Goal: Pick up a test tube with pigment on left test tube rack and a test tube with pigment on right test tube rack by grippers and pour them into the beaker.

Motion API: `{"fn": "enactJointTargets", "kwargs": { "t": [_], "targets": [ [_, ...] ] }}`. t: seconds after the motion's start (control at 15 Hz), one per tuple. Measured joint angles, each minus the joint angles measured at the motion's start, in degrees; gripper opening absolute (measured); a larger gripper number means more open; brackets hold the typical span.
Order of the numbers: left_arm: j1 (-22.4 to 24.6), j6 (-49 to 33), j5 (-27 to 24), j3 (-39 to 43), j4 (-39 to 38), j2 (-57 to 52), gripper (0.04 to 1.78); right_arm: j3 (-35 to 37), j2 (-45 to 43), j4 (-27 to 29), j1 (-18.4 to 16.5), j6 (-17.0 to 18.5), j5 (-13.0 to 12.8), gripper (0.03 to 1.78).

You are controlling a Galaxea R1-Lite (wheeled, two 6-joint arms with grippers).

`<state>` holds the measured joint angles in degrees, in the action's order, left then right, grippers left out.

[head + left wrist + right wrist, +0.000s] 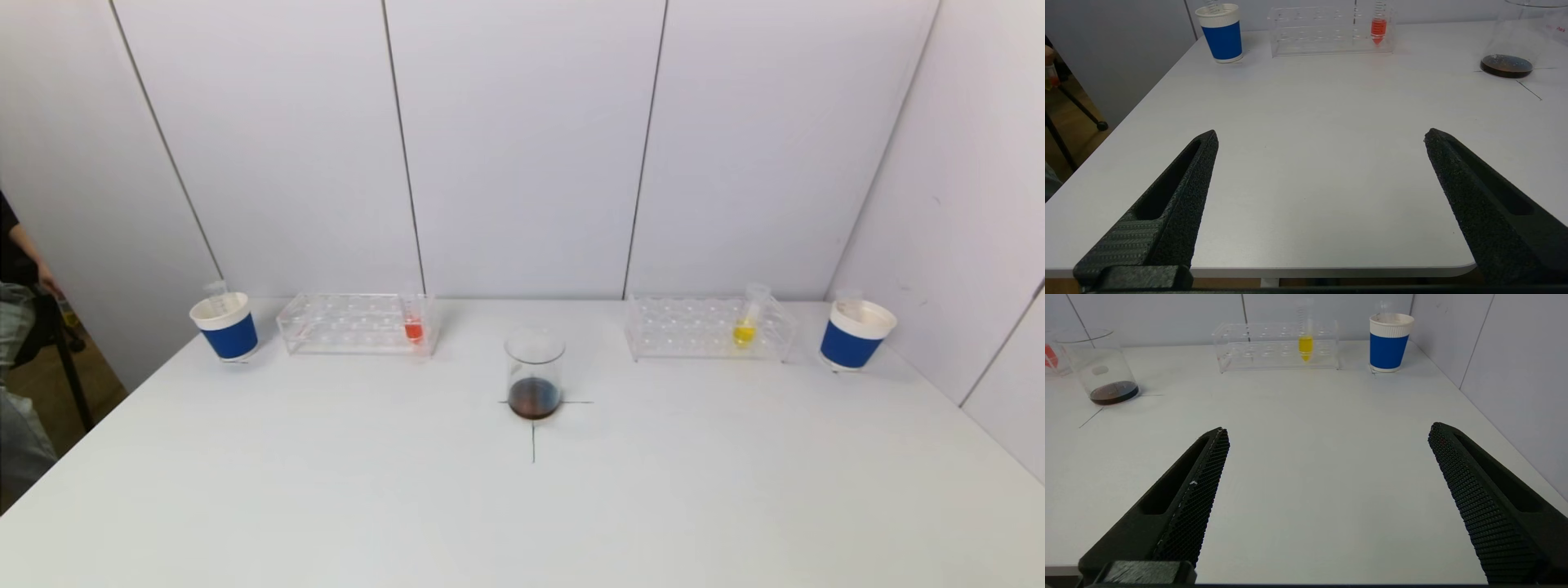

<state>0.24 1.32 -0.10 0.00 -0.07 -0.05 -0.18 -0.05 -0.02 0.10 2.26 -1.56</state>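
We take the beaker (535, 374) as our landmark: it stands on a cross mark at the middle of the counter (522, 506), with dark liquid at its bottom. To its left and farther back, the left rack (357, 323) holds the red tube (413, 320) upright at the end nearest the beaker. To the beaker's right, the right rack (709, 327) holds the yellow tube (749, 317), slightly tilted.

Our left tool (1321, 136) hangs well above the counter's near edge, left of the beaker, fingers spread wide and holding nothing. Our right tool (1329, 430) matches it, right of the beaker.

Beyond each rack's outer end stands a blue cup (227, 326), (853, 335) with a clear tube inside, hard to make out.
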Motion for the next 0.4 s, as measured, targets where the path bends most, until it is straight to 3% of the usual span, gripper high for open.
{"fn": "enactJointTargets", "kwargs": {
  "t": [0.4],
  "targets": [
    [0.0,0.0,0.0,0.0,0.0,0.0,1.76,0.0,0.0,-0.1,0.0,0.8,0.0,1.77]
  ]
}}
